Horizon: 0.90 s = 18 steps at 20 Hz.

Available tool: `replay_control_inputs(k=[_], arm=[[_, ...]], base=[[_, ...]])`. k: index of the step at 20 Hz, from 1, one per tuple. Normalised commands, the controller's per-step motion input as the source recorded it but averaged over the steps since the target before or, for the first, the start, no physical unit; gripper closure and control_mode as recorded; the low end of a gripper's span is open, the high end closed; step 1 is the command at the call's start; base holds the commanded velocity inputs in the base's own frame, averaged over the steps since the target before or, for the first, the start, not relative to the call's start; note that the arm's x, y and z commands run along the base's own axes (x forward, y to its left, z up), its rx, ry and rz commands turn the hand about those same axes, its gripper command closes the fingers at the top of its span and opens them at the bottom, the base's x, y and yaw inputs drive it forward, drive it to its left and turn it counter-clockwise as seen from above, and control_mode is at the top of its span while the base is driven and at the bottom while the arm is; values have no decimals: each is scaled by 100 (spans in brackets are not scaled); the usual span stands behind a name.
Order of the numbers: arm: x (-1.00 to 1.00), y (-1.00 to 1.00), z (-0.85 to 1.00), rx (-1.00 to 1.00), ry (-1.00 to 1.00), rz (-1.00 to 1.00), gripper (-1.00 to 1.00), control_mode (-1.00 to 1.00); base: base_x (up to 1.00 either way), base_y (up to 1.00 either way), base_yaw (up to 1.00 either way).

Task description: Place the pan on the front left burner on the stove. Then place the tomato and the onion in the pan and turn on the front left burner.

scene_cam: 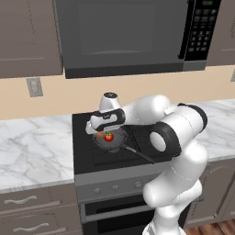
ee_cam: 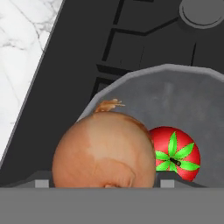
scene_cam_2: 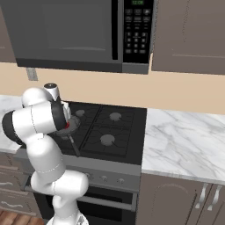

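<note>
Resting on the front left burner, your pan carries the tomato; the spread claw brackets the onion; the knob waits.

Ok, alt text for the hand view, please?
An onion fills the near foreground, beside a tomato with a green stem top, both in the pan. Behind lie the stove grates, one burner cap and a marble counter.

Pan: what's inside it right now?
The pan holds the tomato and, beside it, the onion. The onion looms close in the hand view, covering the pan floor beneath it.
</note>
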Motion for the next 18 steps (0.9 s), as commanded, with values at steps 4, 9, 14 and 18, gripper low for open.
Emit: replay_control_inputs(k=[4, 9, 14, 18], arm=[[0, 2, 0, 0, 1, 0, -100, -100], [-2, -3, 0, 0, 1, 0, -100, -100], [-12, -17, 1, 0, 0, -2, -100, -100], [-21, -8, 22, 3, -2, -1, -100, -100]], base=[[0, 0, 0], [0, 0, 0], [0, 0, 0], [0, 0, 0]])
